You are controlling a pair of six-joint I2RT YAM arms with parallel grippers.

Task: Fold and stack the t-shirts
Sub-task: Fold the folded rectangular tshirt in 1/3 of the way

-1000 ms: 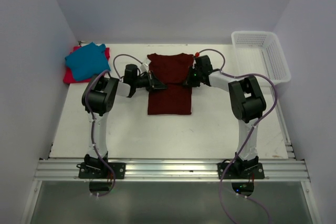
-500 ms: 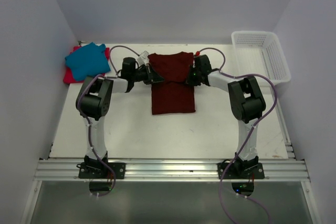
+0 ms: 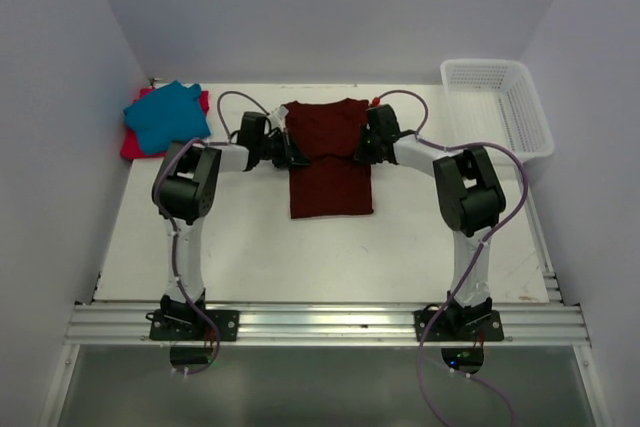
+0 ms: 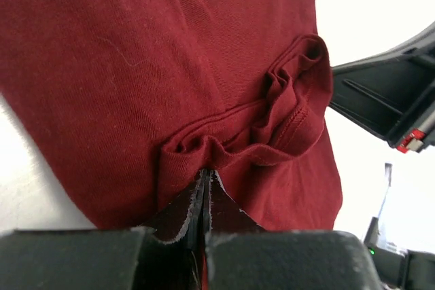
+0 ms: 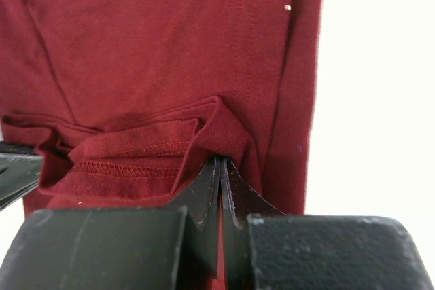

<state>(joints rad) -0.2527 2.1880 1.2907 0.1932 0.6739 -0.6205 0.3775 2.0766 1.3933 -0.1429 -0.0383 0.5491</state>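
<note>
Left gripper [image 4: 205,176]: jaws pressed tight together, with a pinch of cloth caught right at the tips. That's a bunched fold on the left edge of the maroon shirt [image 3: 330,162].
Right gripper [image 5: 219,166]: same story on the other side. The jaws are clamped together on a hemmed fold at the shirt's right edge.
Maroon shirt: flat on the table [image 3: 250,247], stretched straight between the two grippers. Each gripper bites in from its own side, about halfway down from the far end.
Ahead of the left tips: a ridge of wrinkles and a curled hem just beyond the pinch, then smooth cloth. The right gripper's black body is in sight across the shirt.
Ahead of the right tips: a stitched hem doubled over just beside the pinch, with flat maroon beyond it. A strip of white table runs along one side.
Teal shirt [image 3: 165,115]: well out past the left gripper's outer side, at the far left corner, lying crumpled on top of the red shirt [image 3: 133,144].
Red shirt: under the teal one, only its edges peeking out.
Basket [image 3: 498,107]: white mesh, well apart from the right gripper on its outer side, at the far right corner.
Arms: both are bent inward, with the wrists low over the table and facing each other across the shirt.
</note>
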